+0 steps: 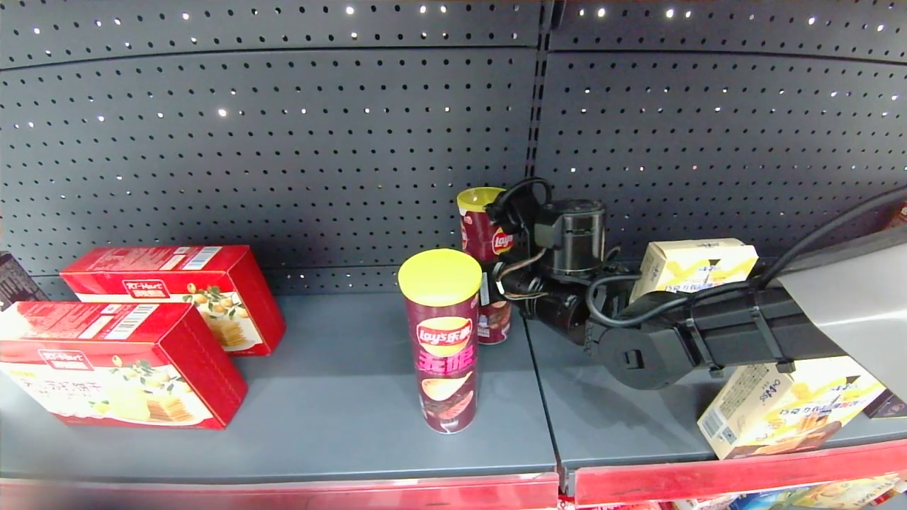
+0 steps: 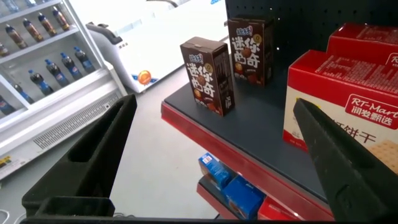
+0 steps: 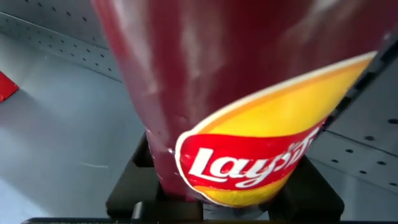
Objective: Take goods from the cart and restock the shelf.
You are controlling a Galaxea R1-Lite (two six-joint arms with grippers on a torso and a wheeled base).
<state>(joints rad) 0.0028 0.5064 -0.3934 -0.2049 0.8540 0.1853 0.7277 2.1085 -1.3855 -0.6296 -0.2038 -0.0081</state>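
In the head view, the grey shelf (image 1: 333, 397) carries a front chip can (image 1: 440, 340) standing upright with its yellow lid on, near the front edge. Just behind it and slightly to the right stands the rear chip can (image 1: 479, 227), also upright, close to the pegboard (image 1: 283, 142). The right end effector (image 1: 504, 273) is clamped around the side of this rear can. Two red biscuit boxes (image 1: 163, 290) lie to the left, and two yellow boxes (image 1: 783, 407) sit to the right, partly behind the arm.

In the left wrist view, the left end effector (image 2: 211, 168) hangs released, its fingers (image 2: 339, 155) spread wide and holding nothing, off the shelf's front edge. Two brown boxes (image 2: 209, 76) stand upright near the shelf's end.

In the right wrist view, the rear chip can (image 3: 236, 93) sits gripped in the right end effector (image 3: 224, 208).
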